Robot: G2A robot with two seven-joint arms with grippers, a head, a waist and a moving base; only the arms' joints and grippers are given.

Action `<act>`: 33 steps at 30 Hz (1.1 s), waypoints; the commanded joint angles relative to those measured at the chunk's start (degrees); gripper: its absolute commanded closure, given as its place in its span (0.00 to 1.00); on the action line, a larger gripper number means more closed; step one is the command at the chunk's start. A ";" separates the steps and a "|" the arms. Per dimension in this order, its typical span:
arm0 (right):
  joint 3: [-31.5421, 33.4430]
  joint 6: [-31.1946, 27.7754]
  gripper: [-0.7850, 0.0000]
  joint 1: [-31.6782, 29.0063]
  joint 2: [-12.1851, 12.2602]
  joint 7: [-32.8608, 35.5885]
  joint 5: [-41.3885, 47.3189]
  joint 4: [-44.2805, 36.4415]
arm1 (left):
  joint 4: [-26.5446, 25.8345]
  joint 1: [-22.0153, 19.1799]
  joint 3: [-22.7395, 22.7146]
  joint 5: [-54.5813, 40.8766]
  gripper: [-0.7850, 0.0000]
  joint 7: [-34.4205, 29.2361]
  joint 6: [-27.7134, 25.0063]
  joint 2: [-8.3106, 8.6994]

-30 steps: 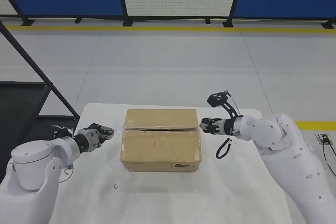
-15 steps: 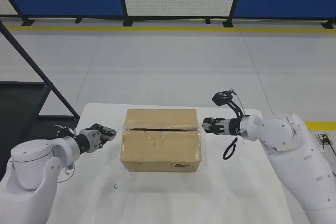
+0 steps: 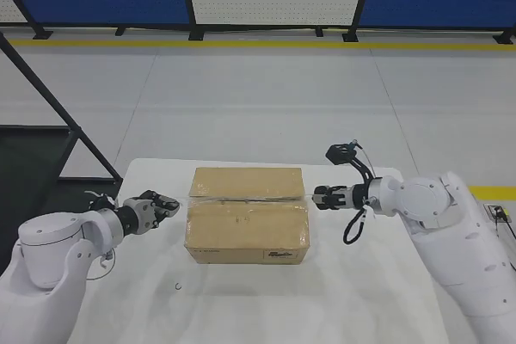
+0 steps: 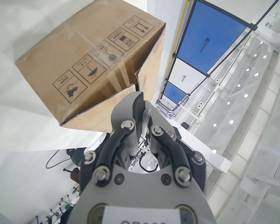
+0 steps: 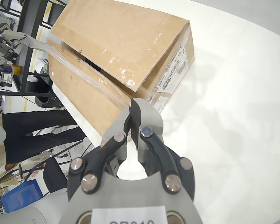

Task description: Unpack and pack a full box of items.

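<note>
White table (image 3: 370,284), rounded corners. Brown cardboard box (image 3: 248,228) sits mid-table, long axis running side to side between the two arms, printed end faces turned towards each wrist.

One top flap (image 5: 121,38) is slightly raised, with a dark gap showing along the centre seam.

A strip of clear tape (image 5: 84,75) runs the length of that seam and overhangs both ends, lifted off the cardboard along much of its run.

Right gripper (image 3: 320,197) is just off the box's right end at lid height, fingers pinched narrow on the tape's end. Left gripper (image 3: 166,206) is just off the left end, likewise pinched closed on the other end of the strip.

Judgement: tape removal under way, unpacking not begun. The strip lies along the box's long axis, so the pull should carry outward and upward along that line. Both arms are about equally near.
</note>
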 commanded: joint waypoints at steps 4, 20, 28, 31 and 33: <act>-1.92 0.77 1.00 1.60 -0.41 0.03 -0.49 2.10 | 1.09 -0.91 1.24 -1.45 1.00 1.33 0.00 0.56; -6.76 0.76 1.00 6.45 -1.98 -1.72 -0.75 8.96 | 3.99 -3.96 4.09 -6.66 1.00 5.83 0.00 1.72; -5.69 -2.37 1.00 6.49 -1.80 -0.37 2.92 8.70 | 4.08 -4.44 4.69 -8.87 1.00 5.94 0.00 2.44; -5.31 -2.27 1.00 6.23 -1.60 -0.28 2.83 8.04 | 4.09 -4.46 4.53 -9.66 1.00 5.86 0.00 2.82; -5.30 -2.06 1.00 6.16 -1.56 -0.69 2.66 7.69 | 4.20 -4.50 4.57 -10.40 1.00 5.74 0.00 3.02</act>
